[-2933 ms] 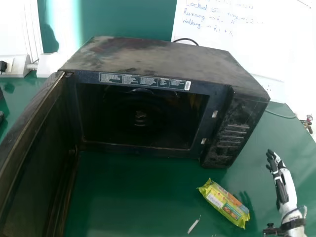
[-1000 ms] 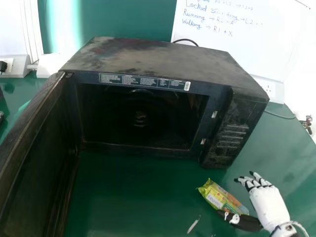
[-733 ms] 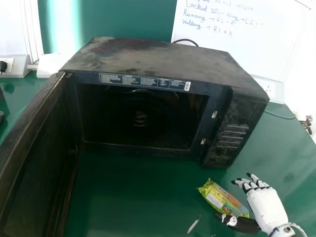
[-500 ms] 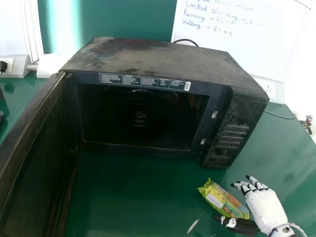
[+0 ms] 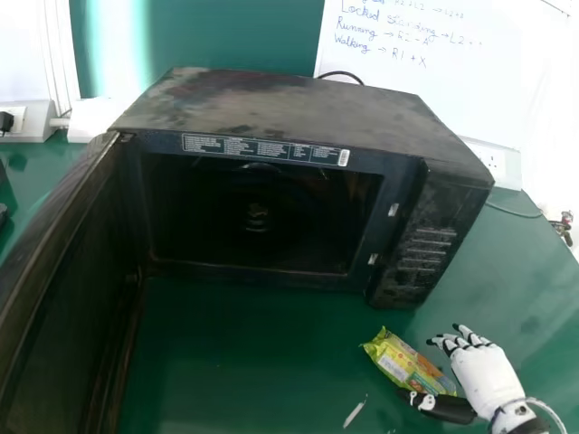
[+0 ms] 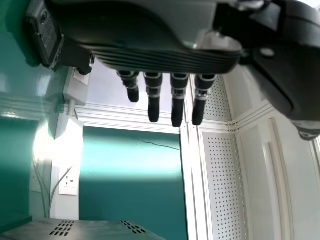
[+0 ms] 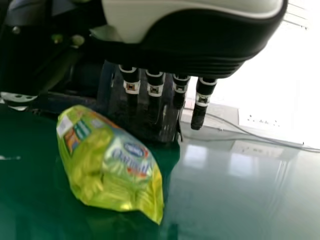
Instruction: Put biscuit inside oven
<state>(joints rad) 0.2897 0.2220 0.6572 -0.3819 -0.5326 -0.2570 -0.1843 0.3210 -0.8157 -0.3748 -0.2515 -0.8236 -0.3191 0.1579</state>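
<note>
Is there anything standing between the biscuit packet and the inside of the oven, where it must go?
Nothing visible stands between the biscuit packet and the oven cavity; the open door is at the left, clear of that path.

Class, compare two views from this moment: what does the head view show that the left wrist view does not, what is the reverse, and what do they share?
Head view: the biscuit packet, the right hand, the oven's dark interior and the whiteboard.
Left wrist view: the left hand and a perforated panel.
Both: green wall panelling and a wall socket.
</note>
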